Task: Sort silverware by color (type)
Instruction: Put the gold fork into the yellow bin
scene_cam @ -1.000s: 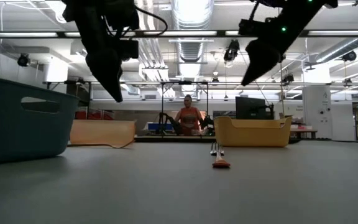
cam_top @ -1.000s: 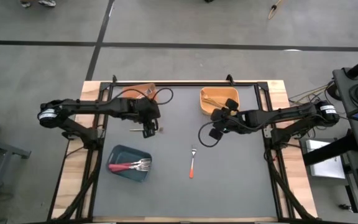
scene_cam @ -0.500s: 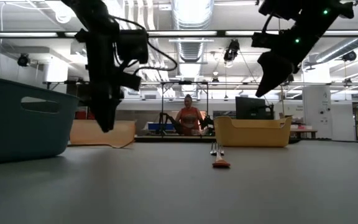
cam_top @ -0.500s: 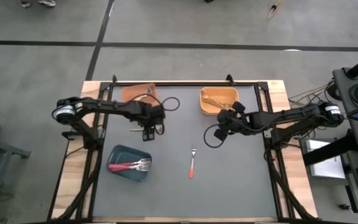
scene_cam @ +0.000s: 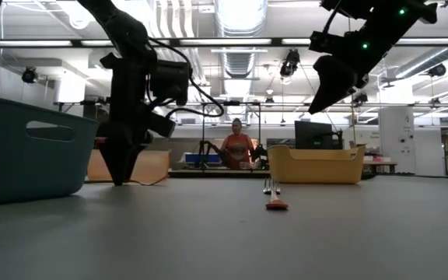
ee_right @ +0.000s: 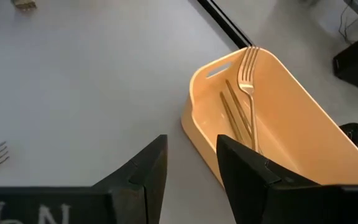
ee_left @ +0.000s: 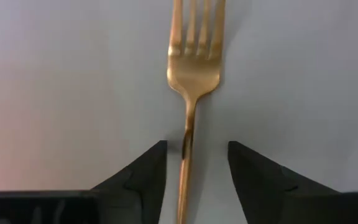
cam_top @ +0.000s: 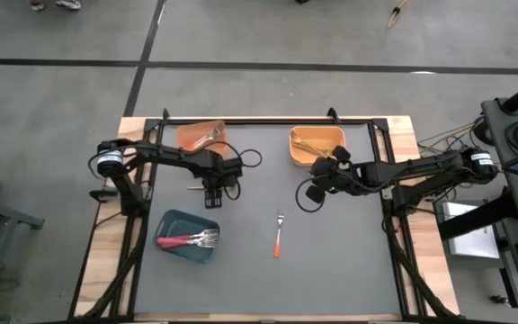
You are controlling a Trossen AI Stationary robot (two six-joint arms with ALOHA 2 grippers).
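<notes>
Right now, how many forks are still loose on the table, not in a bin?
2: a gold fork between the left gripper fingers, and an orange-handled fork lying mid-table. None seems hidden.

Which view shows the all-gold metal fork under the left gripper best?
The left wrist view: the all-gold metal fork lies flat on the grey table, its handle between the left gripper's open fingers. The high view shows only a sliver; the right wrist view shows just the tips of its tines; the low view doesn't show it.

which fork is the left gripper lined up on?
The all-gold fork lying loose on the mat, its handle between the left gripper's open fingers; the orange-handled fork lies apart, mid-table.
</notes>
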